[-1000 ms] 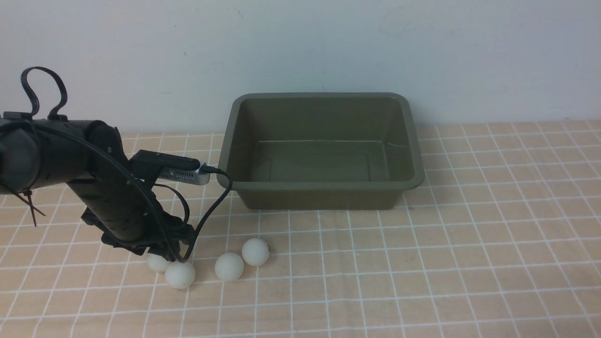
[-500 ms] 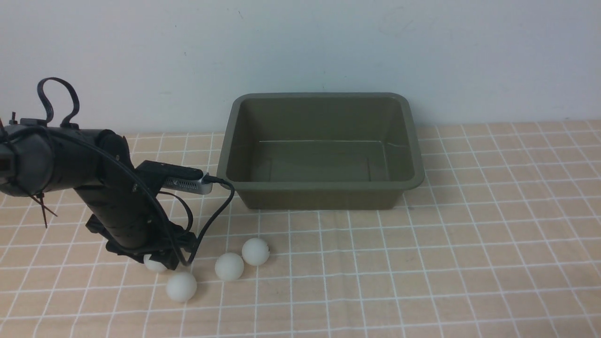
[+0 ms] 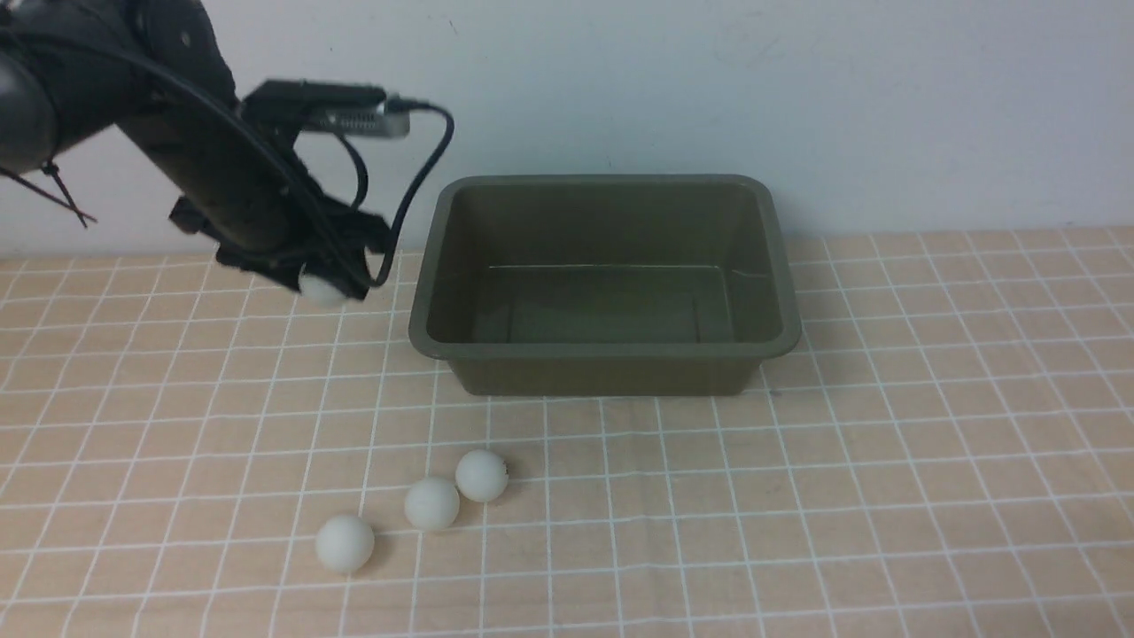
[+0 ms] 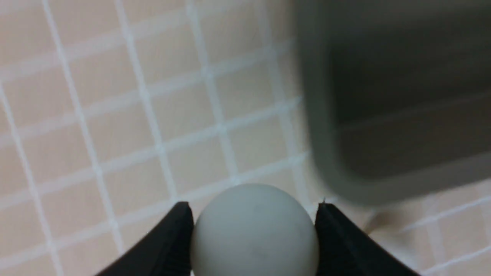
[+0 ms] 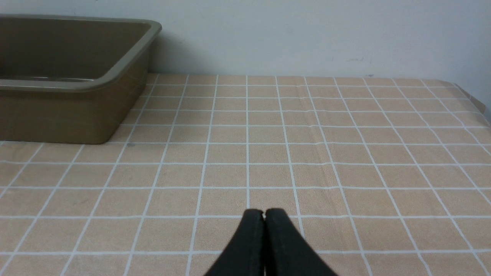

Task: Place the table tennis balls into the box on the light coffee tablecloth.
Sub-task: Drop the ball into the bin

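My left gripper [image 3: 323, 285] hangs in the air just left of the olive-green box [image 3: 425, 266] and is shut on one white table tennis ball [image 3: 321, 289]. In the left wrist view that ball [image 4: 255, 230] sits between the two black fingers [image 4: 172, 237], with the box rim [image 4: 314, 126] beside it. Three more balls lie on the light coffee tablecloth [image 3: 886, 461] in front of the box: one [image 3: 345, 543], another [image 3: 432, 504] and a third [image 3: 482, 475]. My right gripper [image 5: 264, 211] is shut and empty, low over the cloth, away from the box [image 5: 115, 73].
A pale wall rises right behind the box. A black cable [image 3: 416, 177] loops from the left wrist camera close to the box's left rim. The cloth's right edge [image 5: 470, 96] shows in the right wrist view.
The left arm has lifted a ball off the cloth and carried it up and toward the box's left side. The nearest ball rolled slightly forward; the other two stayed put.
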You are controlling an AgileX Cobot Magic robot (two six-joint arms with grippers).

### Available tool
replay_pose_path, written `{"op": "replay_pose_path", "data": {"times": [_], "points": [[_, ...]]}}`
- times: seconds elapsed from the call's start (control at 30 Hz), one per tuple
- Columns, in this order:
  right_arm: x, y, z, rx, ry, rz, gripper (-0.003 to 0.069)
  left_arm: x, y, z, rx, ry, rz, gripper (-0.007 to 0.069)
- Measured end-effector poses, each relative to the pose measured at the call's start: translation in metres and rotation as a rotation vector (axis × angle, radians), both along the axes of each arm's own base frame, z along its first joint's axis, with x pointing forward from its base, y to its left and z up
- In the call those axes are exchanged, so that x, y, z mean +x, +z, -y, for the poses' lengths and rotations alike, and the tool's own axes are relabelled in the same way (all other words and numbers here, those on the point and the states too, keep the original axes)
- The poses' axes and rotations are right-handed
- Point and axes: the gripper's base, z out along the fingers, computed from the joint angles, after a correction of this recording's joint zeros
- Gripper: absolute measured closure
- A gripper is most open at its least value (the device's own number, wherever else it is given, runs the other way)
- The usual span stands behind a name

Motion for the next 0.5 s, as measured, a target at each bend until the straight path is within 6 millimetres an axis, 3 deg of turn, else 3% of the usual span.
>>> {"op": "replay_pose_path", "data": {"times": [0.03, 0.07, 0.13, 0.27, 0.5], "points": [[0.0, 0.0, 0.0, 0.0, 0.0, 0.0, 0.0675, 0.005, 0.011, 0.008, -0.024, -0.028, 0.043, 0.0298], [0.0, 0.0, 0.0, 0.0, 0.0, 0.0, 0.0675, 0.006, 0.012, 0.008, -0.027, -0.031, 0.048, 0.0298], [0.0, 0.0, 0.0, 0.0, 0.0, 0.0, 0.0675, 0.013, 0.016, 0.031, -0.057, -0.097, 0.076, 0.0298], [0.0, 0.0, 0.0, 0.0, 0.0, 0.0, 0.0675, 0.025, -0.005, 0.072, -0.049, -0.207, 0.062, 0.0298], [0.0, 0.0, 0.0, 0.0, 0.0, 0.0, 0.0675, 0.043, -0.047, 0.109, -0.002, -0.3, 0.022, 0.0298]]}}
